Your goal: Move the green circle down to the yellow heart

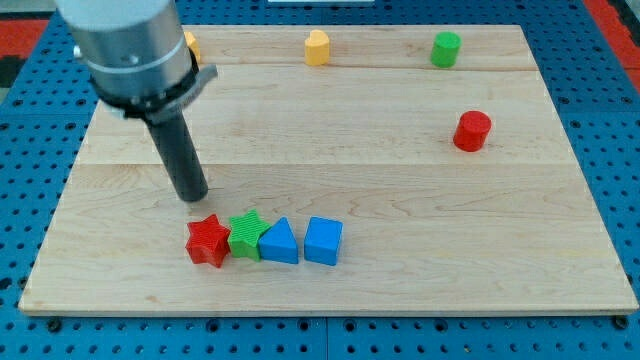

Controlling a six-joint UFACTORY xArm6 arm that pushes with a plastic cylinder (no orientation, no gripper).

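The green circle stands near the view's top right on the wooden board. A yellow block stands at the top middle, left of the green circle. A second yellow block at the top left is mostly hidden behind the arm. I cannot tell which of the two is the heart. My tip rests on the board at the left, just above the red star and far from the green circle.
A row of blocks lies near the bottom: the red star, a green star, a blue triangle and a blue cube, close together. A red circle stands at the right, below the green circle.
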